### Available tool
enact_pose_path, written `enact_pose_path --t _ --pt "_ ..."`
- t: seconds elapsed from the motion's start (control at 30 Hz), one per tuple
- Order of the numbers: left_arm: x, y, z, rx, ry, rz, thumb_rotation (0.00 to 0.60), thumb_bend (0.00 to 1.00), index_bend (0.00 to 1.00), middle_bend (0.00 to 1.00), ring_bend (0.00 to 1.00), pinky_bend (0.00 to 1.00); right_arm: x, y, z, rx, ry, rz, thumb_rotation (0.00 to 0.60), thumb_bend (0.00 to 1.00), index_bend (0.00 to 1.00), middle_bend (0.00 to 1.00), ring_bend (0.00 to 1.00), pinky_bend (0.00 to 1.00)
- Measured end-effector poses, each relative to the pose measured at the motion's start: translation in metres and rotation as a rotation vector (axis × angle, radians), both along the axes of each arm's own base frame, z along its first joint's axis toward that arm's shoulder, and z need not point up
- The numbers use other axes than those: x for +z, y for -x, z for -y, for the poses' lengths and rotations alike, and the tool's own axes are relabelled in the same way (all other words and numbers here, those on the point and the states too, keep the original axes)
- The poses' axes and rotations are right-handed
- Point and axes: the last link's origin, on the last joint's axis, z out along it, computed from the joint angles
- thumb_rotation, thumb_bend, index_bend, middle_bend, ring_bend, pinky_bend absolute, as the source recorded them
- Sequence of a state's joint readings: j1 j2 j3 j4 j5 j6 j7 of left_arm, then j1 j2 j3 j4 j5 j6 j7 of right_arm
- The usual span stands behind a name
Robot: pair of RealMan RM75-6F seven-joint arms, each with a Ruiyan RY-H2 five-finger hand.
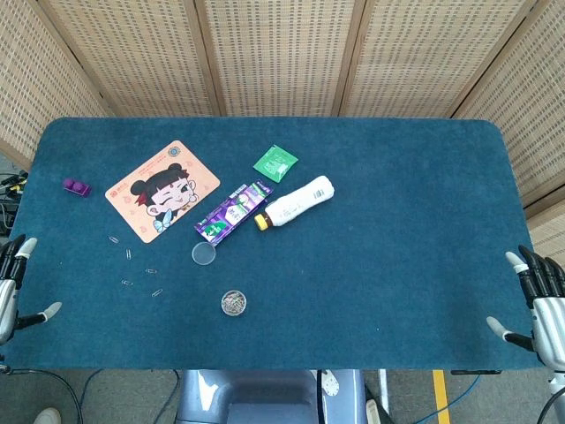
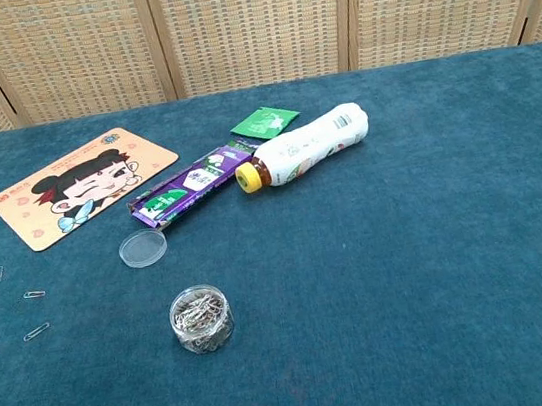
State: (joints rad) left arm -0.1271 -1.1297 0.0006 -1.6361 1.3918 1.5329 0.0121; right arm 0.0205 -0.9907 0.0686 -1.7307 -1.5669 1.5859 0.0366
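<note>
Nearest of all, at the front left corner of the table (image 1: pixel 397 265), the left hand (image 1: pixel 11 284) hangs just off the edge with its fingers apart and its thumb stuck out, holding nothing. One small purple block (image 1: pixel 77 186) lies well beyond it near the far left. Closest to that hand are the loose paper clips (image 1: pixel 129 254), five of them scattered flat on the blue cloth, apart from each other and untouched. Behind them lies one cartoon-face mat (image 1: pixel 161 189), set at a slant. Next come one clear round lid (image 1: pixel 204 254) and, nearer the front, one small open jar of paper clips (image 1: pixel 233 303), standing upright. One purple carton (image 1: pixel 233 212) lies on its side with its end close to the yellow cap of one white bottle (image 1: pixel 298 201), also lying down; one green sachet (image 1: pixel 275 162) sits just behind them. Far right, the right hand (image 1: pixel 540 305) waits off the front corner, fingers likewise spread and bare, well apart from everything. By my judgement no grasp has begun: both hands are parked, and picking up clips lying that flat would call for a fine pinch.
</note>
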Motion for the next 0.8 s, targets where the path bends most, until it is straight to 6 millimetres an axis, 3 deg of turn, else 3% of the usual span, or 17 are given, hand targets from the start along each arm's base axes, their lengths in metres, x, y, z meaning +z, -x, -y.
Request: enact_pose_path --t 0.33,0.47,0.63,0.8 --pt "-0.013 0.002 -0.018 -0.001 0.035 -0.007 0.6 0.0 0.02 0.0 0.0 0.0 -0.001 0.002 -0.001 -0.006 -0.014 -0.018 0.6 0.0 0.03 0.0 0.0 0.0" --pt "-0.026 -0.001 -0.037 -0.005 0.086 -0.024 0.6 0.03 0.17 0.0 0.0 0.0 -0.003 0.003 0.001 -0.017 -0.038 -0.019 0.6 0.0 0.0 0.0 0.0 0.0" --pt "-0.051 -0.009 -0.067 -0.019 0.202 -0.046 0.6 0.15 0.35 0.0 0.0 0.0 -0.003 0.002 0.001 -0.016 -0.034 -0.02 0.6 0.0 0.0 0.0 0.0 0.0" --pt "-0.077 -0.019 -0.096 -0.054 0.269 -0.081 0.6 0.24 0.44 0.0 0.0 0.0 -0.005 0.003 0.003 -0.022 -0.033 -0.016 0.6 0.0 0.0 0.0 0.0 0.0"
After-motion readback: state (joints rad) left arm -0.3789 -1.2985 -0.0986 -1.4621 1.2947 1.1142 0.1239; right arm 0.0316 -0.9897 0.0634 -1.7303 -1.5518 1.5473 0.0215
